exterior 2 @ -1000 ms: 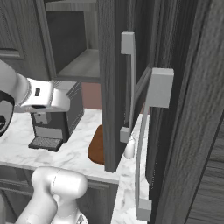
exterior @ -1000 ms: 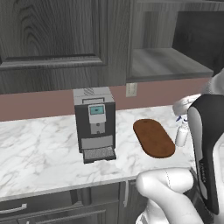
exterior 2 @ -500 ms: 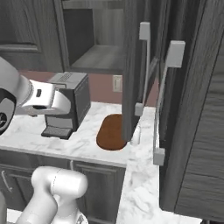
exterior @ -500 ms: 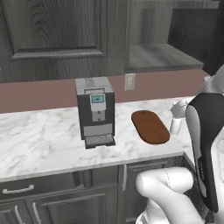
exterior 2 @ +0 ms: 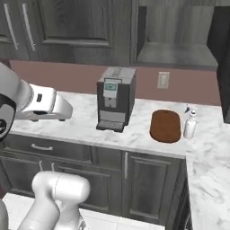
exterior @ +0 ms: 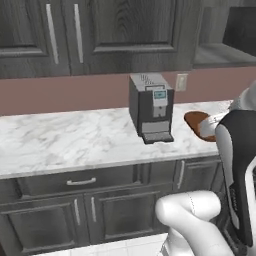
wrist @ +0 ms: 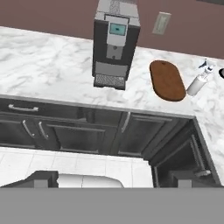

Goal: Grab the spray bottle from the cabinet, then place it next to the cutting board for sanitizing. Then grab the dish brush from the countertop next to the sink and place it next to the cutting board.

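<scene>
Two task items: the spray bottle (exterior 2: 190, 125) and the cutting board (exterior 2: 165, 126) are lying side by side on the countertop (exterior 2: 85, 117), the bottle just beside the board's 3 o'clock edge in the right base view.
Spray bottle: it is standing upright in the right base view, trigger head at the top; in the hand view the spray bottle (wrist: 198, 82) is appearing tilted, at 3 o'clock of the cutting board (wrist: 167, 80).
Cutting board: the oval is lying flat, at 3 o'clock of the coffee machine (exterior 2: 115, 98) and apart from it; in the left base view the cutting board (exterior: 200, 124) is partly hiding behind the arm (exterior: 239, 165).
Countertop: the marble slab is running across the frame and turning a corner at 4 o'clock in the right base view.
Cabinet: the open cabinet (exterior 2: 175, 31) is showing its grey shelf at 12 o'clock of the board.
Wall outlet: the wall outlet (exterior 2: 162, 80) is sitting on the backsplash between machine and board.
Base cabinets: the base cabinets (wrist: 65, 127) are standing shut beneath the counter.
Gripper: the gripper (wrist: 113, 183) is looking down from well above the floor; its jaws are standing spread wide, pinching nothing.
</scene>
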{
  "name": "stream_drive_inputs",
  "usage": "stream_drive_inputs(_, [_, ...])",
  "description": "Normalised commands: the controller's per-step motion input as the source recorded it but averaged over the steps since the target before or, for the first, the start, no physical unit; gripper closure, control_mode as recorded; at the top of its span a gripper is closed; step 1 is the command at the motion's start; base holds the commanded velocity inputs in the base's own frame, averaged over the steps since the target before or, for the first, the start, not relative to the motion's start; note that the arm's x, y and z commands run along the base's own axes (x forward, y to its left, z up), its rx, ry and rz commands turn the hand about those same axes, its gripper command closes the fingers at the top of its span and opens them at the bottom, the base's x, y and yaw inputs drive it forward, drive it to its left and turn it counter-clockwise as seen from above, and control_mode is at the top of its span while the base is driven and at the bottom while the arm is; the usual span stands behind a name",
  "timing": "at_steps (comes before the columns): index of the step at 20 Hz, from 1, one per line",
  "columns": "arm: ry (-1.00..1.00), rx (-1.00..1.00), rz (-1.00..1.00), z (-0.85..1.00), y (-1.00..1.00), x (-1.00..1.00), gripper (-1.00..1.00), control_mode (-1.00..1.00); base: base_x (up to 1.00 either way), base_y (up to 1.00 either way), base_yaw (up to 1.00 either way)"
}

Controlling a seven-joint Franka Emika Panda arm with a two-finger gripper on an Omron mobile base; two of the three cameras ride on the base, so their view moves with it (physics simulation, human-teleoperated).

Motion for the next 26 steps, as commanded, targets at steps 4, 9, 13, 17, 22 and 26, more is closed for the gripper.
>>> stream_drive_inputs(4, [0.0,0.0,0.0,0.0,0.0,0.0,-1.0,1.0,0.0,1.0,0.33])
stream_drive_inputs(9, [0.0,0.0,0.0,0.0,0.0,0.0,-1.0,1.0,-0.02,1.0,0.57])
stream_drive_inputs(13, [0.0,0.0,0.0,0.0,0.0,0.0,-1.0,1.0,-0.02,0.49,0.81])
stream_drive_inputs(17, [0.0,0.0,0.0,0.0,0.0,0.0,-1.0,1.0,0.0,0.21,0.95])
stream_drive_inputs(22, [0.0,0.0,0.0,0.0,0.0,0.0,-1.0,1.0,0.0,0.17,0.99])
stream_drive_inputs(26, [0.0,0.0,0.0,0.0,0.0,0.0,-1.0,1.0,0.0,0.1,0.98])
